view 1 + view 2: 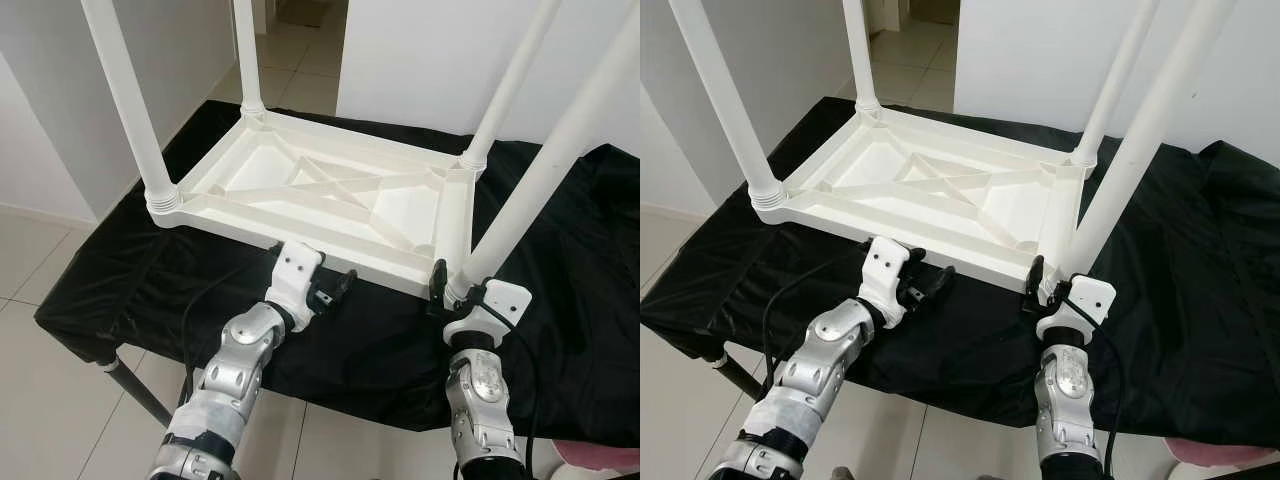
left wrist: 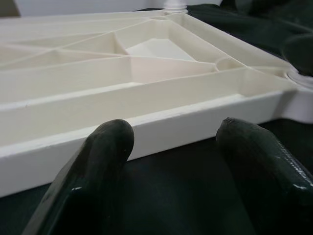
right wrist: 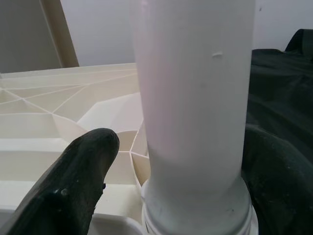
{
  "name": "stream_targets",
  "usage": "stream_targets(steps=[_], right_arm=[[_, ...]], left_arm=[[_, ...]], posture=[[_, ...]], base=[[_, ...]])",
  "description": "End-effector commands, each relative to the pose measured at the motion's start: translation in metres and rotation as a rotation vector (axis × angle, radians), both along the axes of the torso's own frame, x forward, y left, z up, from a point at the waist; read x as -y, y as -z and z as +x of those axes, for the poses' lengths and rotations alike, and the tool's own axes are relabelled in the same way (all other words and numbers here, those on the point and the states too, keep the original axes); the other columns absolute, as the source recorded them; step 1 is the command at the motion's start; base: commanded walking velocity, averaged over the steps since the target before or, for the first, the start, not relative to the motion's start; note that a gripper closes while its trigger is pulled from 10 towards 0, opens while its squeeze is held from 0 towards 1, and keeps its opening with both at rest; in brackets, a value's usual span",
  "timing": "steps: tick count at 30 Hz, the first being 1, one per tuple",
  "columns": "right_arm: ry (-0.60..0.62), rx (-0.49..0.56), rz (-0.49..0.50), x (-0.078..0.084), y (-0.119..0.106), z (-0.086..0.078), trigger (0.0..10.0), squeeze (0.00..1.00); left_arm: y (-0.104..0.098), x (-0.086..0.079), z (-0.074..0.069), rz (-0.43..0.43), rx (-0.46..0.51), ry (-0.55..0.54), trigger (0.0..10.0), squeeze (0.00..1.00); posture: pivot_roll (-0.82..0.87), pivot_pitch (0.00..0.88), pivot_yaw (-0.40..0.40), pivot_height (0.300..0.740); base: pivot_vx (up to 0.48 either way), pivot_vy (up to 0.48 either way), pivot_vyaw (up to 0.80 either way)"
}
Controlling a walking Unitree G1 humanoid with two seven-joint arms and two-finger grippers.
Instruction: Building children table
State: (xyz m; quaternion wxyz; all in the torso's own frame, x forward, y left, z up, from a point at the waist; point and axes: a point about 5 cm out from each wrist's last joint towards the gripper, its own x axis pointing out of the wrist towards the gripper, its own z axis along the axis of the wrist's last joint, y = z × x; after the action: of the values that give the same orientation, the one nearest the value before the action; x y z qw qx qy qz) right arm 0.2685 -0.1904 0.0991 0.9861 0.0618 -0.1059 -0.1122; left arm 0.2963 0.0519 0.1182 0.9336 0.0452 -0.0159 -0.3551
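A white plastic children's table (image 1: 330,190) lies upside down on a surface draped in black cloth (image 1: 150,270), its four legs pointing up. My right gripper (image 1: 452,287) is at the base of the near-right leg (image 1: 540,180), where the leg meets its corner socket. In the right wrist view the leg (image 3: 195,98) stands between the fingers (image 3: 93,152), with a gap on one side, so the gripper is open. My left gripper (image 1: 340,288) rests low over the cloth, open, pointing at the table's near rim (image 2: 146,127) with nothing between its fingers (image 2: 107,142).
The other legs rise at the near left (image 1: 125,95), far left (image 1: 245,50) and far right (image 1: 510,85). Tiled floor (image 1: 50,400) lies to the left and front of the surface. A dark support leg (image 1: 135,385) slants under the near-left corner. White walls stand behind.
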Motion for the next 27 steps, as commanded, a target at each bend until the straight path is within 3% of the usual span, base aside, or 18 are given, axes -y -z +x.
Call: stream_targets(steps=[1,2,4,7,8,9,15,17,18,22,24,27], right_arm=[[-0.005,-0.006,0.015,0.003,-0.001,0.001,10.0,0.00],[0.002,0.003,0.011,0.005,-0.002,0.001,10.0,0.00],[0.029,0.018,0.007,0.010,-0.004,0.000,10.0,0.00],[0.049,0.018,0.001,0.013,-0.003,-0.001,10.0,0.00],[0.134,0.039,-0.022,0.019,-0.004,-0.004,10.0,0.00],[0.090,0.031,0.007,0.017,-0.001,-0.004,10.0,0.00],[0.111,0.031,0.028,0.015,0.001,-0.006,10.0,0.00],[0.121,-0.006,0.023,0.015,0.004,-0.005,10.0,0.00],[0.091,-0.087,0.050,0.014,0.011,-0.002,10.0,0.00],[0.030,-0.112,0.053,0.011,0.011,0.000,10.0,0.00],[-0.005,-0.097,0.029,0.011,0.009,0.001,10.0,0.00],[-0.042,-0.065,-0.093,0.018,0.003,0.003,10.0,0.00]], left_arm=[[-0.004,0.003,-0.003,0.033,0.057,0.009,10.0,0.00],[-0.008,0.005,-0.006,0.027,0.090,0.048,10.0,0.00],[-0.006,0.007,-0.008,-0.037,0.038,0.108,10.0,0.00],[-0.006,0.006,-0.008,-0.051,0.025,0.117,10.0,0.00],[-0.005,0.005,-0.007,-0.043,0.027,0.105,10.0,0.00],[-0.005,0.005,-0.006,-0.028,0.032,0.085,10.0,0.00],[-0.009,0.007,-0.009,0.004,0.104,0.064,10.0,0.00],[-0.008,0.007,-0.009,0.000,0.093,0.061,10.0,0.00],[-0.009,0.007,-0.009,0.007,0.097,0.062,10.0,0.00],[-0.011,0.008,-0.011,0.014,0.109,0.088,10.0,0.00],[-0.012,0.010,-0.015,0.017,0.106,0.146,10.0,0.00],[-0.015,0.014,-0.025,-0.008,0.083,0.302,10.0,0.00]], posture=[[-0.08,0.000,-0.024,0.740],[-0.07,0.000,-0.025,0.740],[-0.07,0.000,-0.026,0.740],[-0.07,0.000,-0.026,0.740],[-0.07,0.000,-0.024,0.740],[-0.07,0.000,-0.023,0.740],[-0.07,0.000,-0.024,0.740],[-0.07,0.000,-0.022,0.740],[-0.07,0.000,-0.025,0.740],[-0.07,0.000,-0.025,0.740],[-0.07,0.000,-0.025,0.740],[-0.07,0.000,-0.022,0.740]], base=[[0.000,0.000,0.00],[0.000,0.000,0.00],[0.000,0.000,0.00],[0.000,0.000,0.00],[0.000,0.000,0.00],[0.000,0.000,0.00],[0.000,0.000,0.00],[0.000,0.000,0.00],[0.000,0.000,0.00],[0.000,0.000,0.00],[0.000,0.000,0.00],[0.000,0.000,0.00]])
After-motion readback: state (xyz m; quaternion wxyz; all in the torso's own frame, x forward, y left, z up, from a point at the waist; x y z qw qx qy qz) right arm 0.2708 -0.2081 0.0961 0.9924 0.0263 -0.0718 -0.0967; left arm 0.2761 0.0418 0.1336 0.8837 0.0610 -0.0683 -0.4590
